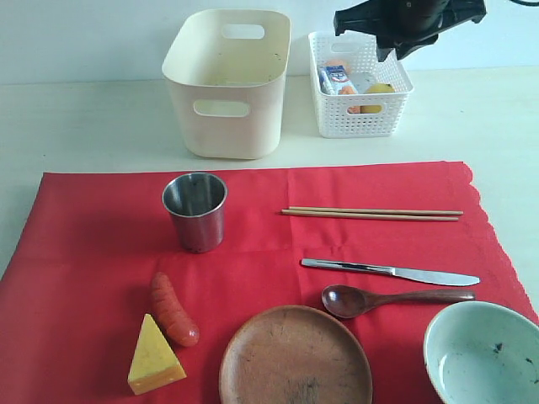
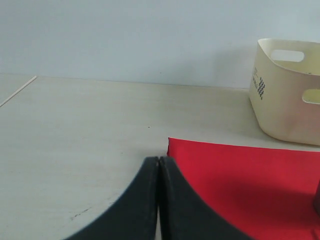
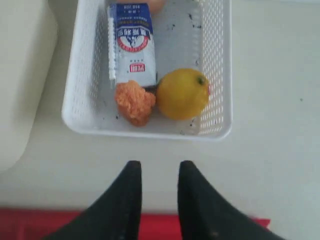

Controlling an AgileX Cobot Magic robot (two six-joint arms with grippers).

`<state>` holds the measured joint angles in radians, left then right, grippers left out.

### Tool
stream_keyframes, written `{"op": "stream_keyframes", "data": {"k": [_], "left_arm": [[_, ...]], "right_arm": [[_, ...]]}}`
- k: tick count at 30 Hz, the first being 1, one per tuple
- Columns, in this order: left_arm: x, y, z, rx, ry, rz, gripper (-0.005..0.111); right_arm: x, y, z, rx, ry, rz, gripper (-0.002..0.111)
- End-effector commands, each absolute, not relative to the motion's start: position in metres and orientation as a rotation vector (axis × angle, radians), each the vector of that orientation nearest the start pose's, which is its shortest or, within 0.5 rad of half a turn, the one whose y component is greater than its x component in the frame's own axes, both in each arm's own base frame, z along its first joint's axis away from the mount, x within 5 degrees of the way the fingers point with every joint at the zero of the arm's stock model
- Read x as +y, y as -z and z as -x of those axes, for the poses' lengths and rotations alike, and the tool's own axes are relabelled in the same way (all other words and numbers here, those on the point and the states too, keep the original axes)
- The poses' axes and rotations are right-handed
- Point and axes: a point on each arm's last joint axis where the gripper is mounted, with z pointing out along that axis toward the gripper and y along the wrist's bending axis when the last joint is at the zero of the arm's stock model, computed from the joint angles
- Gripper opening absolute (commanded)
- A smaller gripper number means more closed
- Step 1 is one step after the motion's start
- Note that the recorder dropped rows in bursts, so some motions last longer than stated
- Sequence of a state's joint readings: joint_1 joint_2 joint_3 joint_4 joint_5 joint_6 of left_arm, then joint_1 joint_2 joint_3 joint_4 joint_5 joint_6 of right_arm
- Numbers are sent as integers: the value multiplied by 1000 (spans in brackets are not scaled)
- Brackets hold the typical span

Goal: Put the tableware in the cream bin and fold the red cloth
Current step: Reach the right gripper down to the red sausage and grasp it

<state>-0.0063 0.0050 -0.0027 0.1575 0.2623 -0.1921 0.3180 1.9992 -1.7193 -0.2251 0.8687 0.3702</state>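
Observation:
The red cloth (image 1: 269, 252) lies flat on the table. On it stand a steel cup (image 1: 195, 210), wooden chopsticks (image 1: 372, 214), a metal knife (image 1: 390, 271), a dark wooden spoon (image 1: 392, 299), a round wooden plate (image 1: 295, 358) and a pale green-white bowl (image 1: 484, 353). The cream bin (image 1: 227, 80) sits behind the cloth and looks empty. My right gripper (image 3: 159, 167) hangs open and empty above the white basket, its arm (image 1: 408, 23) showing at the top. My left gripper (image 2: 158, 161) is shut and empty, well above the table by the cloth's corner (image 2: 172, 145), with the bin (image 2: 287, 90) beyond.
A white lattice basket (image 1: 324, 109) beside the bin holds a milk carton (image 3: 131, 42), a lemon (image 3: 182, 93) and an orange crumbly piece (image 3: 135, 102). A sausage (image 1: 173, 309) and a cheese wedge (image 1: 154, 358) lie on the cloth at front left.

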Motion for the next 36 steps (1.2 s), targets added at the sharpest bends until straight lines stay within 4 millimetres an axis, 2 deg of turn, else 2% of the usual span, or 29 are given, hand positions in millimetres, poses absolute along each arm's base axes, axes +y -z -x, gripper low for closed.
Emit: {"op": "stream_keyframes", "data": {"k": [1, 3, 5, 9, 13, 20, 24, 29, 31, 36], "left_arm": [[3, -190, -55, 1735, -3, 45, 3], [3, -190, -55, 1735, -3, 45, 3], [3, -190, -55, 1735, -3, 45, 3], [3, -190, -55, 1735, -3, 45, 3], [3, -190, -55, 1735, -3, 45, 3], [3, -190, -55, 1735, -3, 45, 3], [3, -190, -55, 1735, -3, 45, 3], [3, -190, -55, 1735, -6, 44, 3], [3, -190, -55, 1735, -6, 44, 3], [3, -190, -55, 1735, -6, 44, 3]], "right_arm": [[123, -285, -408, 2619, -20, 66, 5], [124, -290, -396, 2618, -28, 83, 0], [131, -291, -380, 2621, -40, 119, 0], [153, -288, -349, 2622, -71, 230, 0], [182, -274, -313, 2639, -117, 372, 0], [239, -246, -257, 2653, -295, 589, 0], [266, -238, -233, 2637, -371, 684, 0], [292, -218, -211, 2664, -367, 794, 1], [300, -207, -204, 2701, -362, 784, 6], [319, -182, -195, 2724, -349, 831, 27]]}}
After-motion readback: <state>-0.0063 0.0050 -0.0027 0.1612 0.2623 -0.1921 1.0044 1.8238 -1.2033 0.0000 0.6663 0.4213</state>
